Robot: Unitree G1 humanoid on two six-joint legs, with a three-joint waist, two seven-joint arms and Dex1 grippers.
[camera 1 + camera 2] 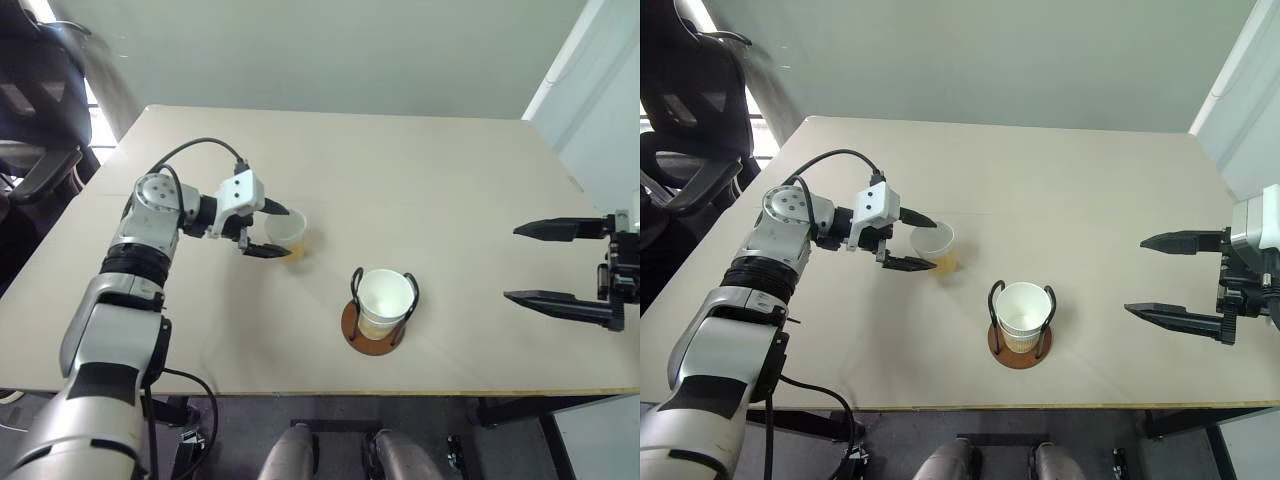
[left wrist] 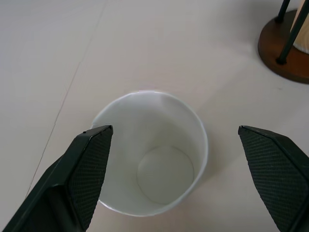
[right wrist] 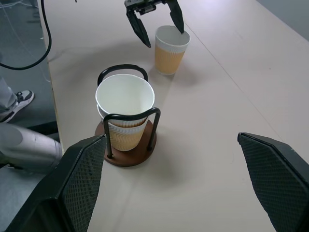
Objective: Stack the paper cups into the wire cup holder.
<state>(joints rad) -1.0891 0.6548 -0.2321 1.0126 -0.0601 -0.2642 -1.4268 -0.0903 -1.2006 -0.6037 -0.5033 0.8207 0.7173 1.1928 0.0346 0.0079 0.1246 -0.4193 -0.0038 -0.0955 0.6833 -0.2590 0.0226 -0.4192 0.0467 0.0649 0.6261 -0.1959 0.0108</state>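
The wire cup holder (image 1: 377, 318) is sitting closest to me, near the front edge of the table (image 1: 420, 180), and I am using it as my landmark. Two paper cups (image 3: 125, 108) are already nested upright between its black loops, resting on the reddish-brown disc.

To the right of the holder and well apart from it, my right gripper (image 1: 540, 263) is hovering with its fingers spread wide and nothing between them.

Beyond the holder and to its left, the last loose cup (image 1: 934, 246) is standing upright on the table, mouth up. My left gripper (image 1: 917, 240) is positioned at that cup with its jaws wide, one finger on each side of the rim; I am not seeing contact yet, and the cup is not gripped.

Judgement on the step in hand: I should be centring the cup between the pads before closing, as it appears to lie nearer one finger (image 2: 87, 164) than the other in the wrist view. Closing gently below the rolled rim should avoid crushing the thin wall. Then lift straight up, carry over the holder, and lower between the loops without snagging them.

I am reading no brand, label or writing on the cups, the holder or the table.
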